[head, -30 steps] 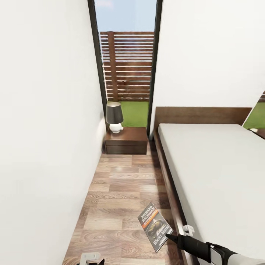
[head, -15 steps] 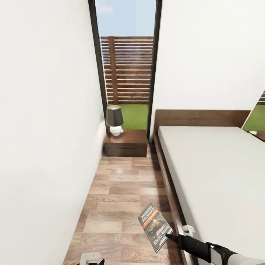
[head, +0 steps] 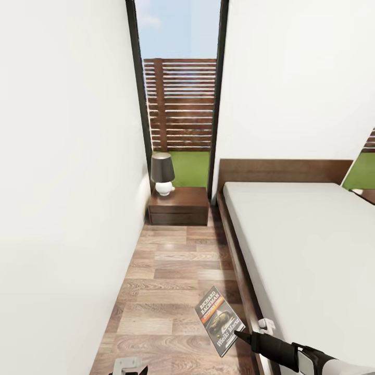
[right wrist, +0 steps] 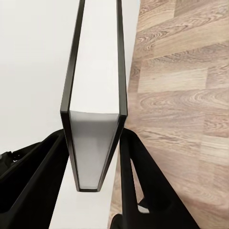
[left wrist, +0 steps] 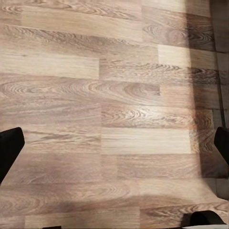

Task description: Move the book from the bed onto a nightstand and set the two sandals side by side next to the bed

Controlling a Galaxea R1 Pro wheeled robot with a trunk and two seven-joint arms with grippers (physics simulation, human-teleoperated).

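Head view: right arm (head: pixel 291 351) reaches forward low beside the bed (head: pixel 302 245), jaws clamped on the book (head: pixel 219 319).

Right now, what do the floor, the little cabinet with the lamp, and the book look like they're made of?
The floor looks like wood planks, pale brown with swirly grain and a soft sheen. The nightstand seems to be dark brown wood with a glossy top that catches light. The book, held in the right gripper, looks like paper: white page edges between thin dark covers, probably a hardcover.
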